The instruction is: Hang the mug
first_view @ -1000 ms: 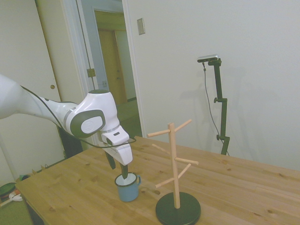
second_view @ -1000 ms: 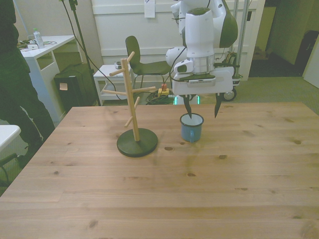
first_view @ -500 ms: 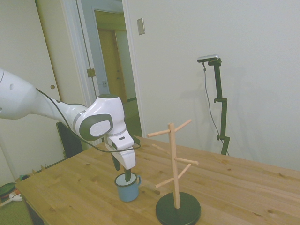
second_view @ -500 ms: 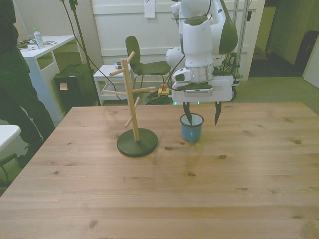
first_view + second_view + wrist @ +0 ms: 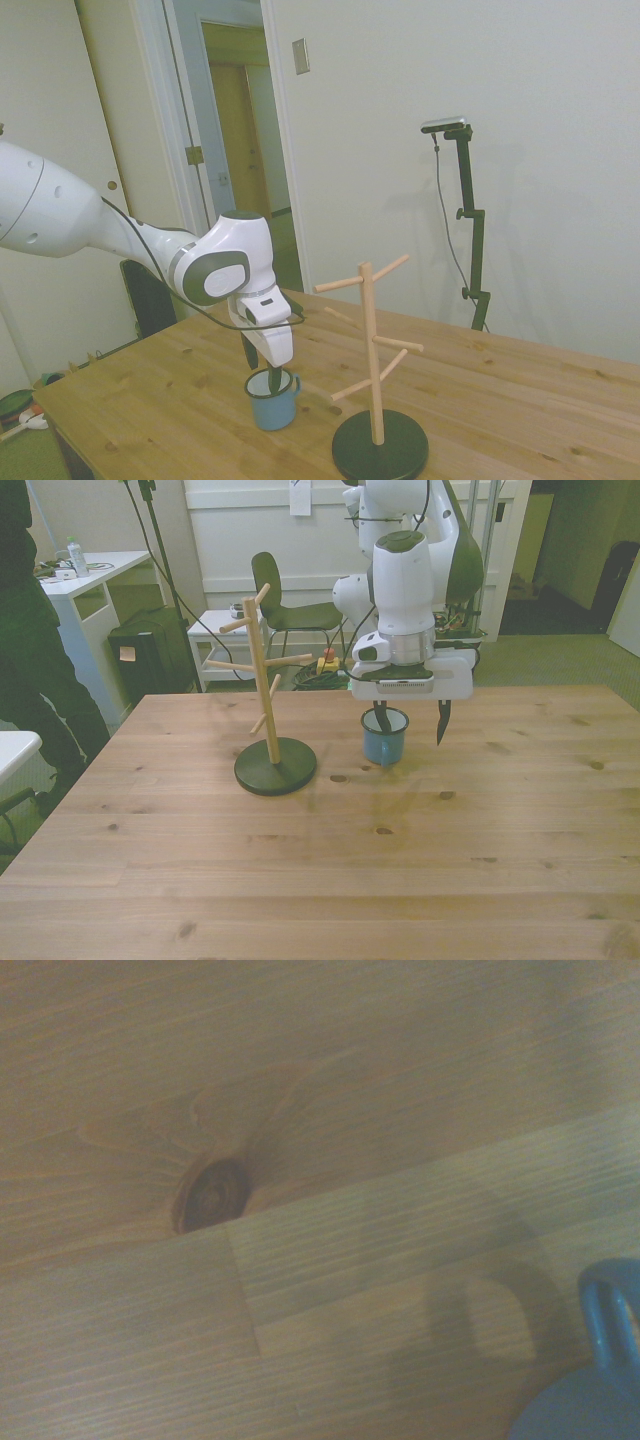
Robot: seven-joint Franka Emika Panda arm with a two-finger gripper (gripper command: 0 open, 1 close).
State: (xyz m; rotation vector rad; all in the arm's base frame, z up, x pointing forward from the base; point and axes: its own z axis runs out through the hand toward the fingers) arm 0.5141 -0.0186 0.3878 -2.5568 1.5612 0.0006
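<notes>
On the table point(image 5: 480, 810), upright mug point(image 5: 384, 738), handle toward front camera.

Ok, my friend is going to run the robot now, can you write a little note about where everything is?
Gripper: open, low over the mug, one finger dipping inside its rim, the other outside, toward the front view's right. Nothing gripped yet.
Mug: upright on the table, to the front view's right of the wooden peg stand, not touching it.
Done: gripper lined up on the mug's wall.
Left: close on the wall, lift, carry to the stand, hook the handle over a peg, let go.
</notes>
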